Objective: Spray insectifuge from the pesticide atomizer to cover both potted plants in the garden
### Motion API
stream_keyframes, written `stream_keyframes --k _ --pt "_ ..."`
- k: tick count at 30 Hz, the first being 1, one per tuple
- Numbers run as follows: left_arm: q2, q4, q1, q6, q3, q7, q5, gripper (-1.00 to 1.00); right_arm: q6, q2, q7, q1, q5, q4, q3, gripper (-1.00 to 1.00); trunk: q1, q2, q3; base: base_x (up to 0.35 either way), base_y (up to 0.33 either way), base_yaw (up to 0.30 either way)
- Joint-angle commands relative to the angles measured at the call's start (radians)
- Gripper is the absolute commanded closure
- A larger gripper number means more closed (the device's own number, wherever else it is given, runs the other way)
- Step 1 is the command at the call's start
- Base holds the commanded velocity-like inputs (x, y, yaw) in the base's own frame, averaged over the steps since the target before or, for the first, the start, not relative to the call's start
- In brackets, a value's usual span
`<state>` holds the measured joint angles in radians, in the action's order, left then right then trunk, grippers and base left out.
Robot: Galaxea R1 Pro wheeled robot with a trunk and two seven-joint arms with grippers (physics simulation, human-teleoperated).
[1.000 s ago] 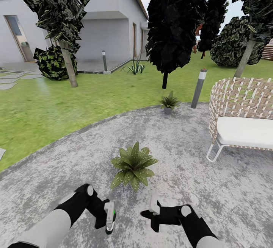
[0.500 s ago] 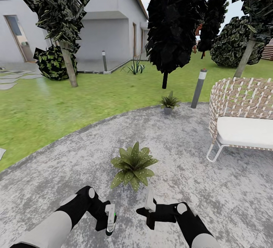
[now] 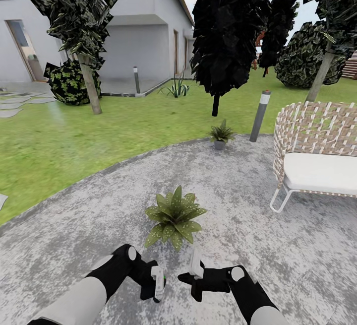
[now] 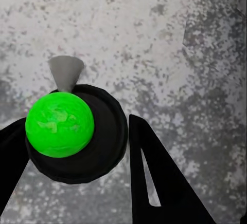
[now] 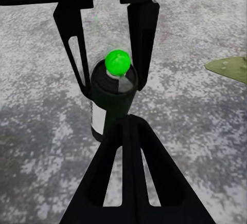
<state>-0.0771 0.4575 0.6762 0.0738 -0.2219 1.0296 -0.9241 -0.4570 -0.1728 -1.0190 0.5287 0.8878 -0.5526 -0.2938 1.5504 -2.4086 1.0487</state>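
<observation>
While the left gripper [image 3: 154,285] is clamping the pesticide atomizer [image 3: 158,281] w/ both fingers tight on its dark body, the bottle is hanging roughly upright just above the stone patio [image 3: 277,245], its long axis near vertical. L wrist view is showing its green cap [image 4: 59,124] & grey nozzle cone [image 4: 66,72] between the black fingers. The near potted plant [image 3: 174,217] is sitting just ahead of the bottle & slightly to the robot's right, so the left arm is the one placed to spray; the nozzle prob. needs aiming fwd at the leaves. The right gripper [image 3: 196,270] is hovering beside it, apparently holding nothing; can't tell how wide it's parted. The far potted plant [image 3: 221,134] is standing well apart, near the bollard lamp [image 3: 260,115].
</observation>
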Motion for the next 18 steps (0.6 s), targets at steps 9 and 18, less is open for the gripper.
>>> stream_keyframes --k 9,18 --pt "-0.020 0.000 -0.005 0.016 0.000 0.009 -0.005 1.00 -0.003 -0.002 -0.006 0.001 0.007 -0.004 -0.008 1.00 0.000 0.000 0.001 0.000 0.000 0.000" --pt "-0.044 0.000 -0.009 0.018 -0.013 0.006 -0.003 1.00 -0.003 -0.002 -0.006 0.001 0.008 -0.003 -0.008 1.00 0.000 0.000 0.001 0.000 0.000 0.000"
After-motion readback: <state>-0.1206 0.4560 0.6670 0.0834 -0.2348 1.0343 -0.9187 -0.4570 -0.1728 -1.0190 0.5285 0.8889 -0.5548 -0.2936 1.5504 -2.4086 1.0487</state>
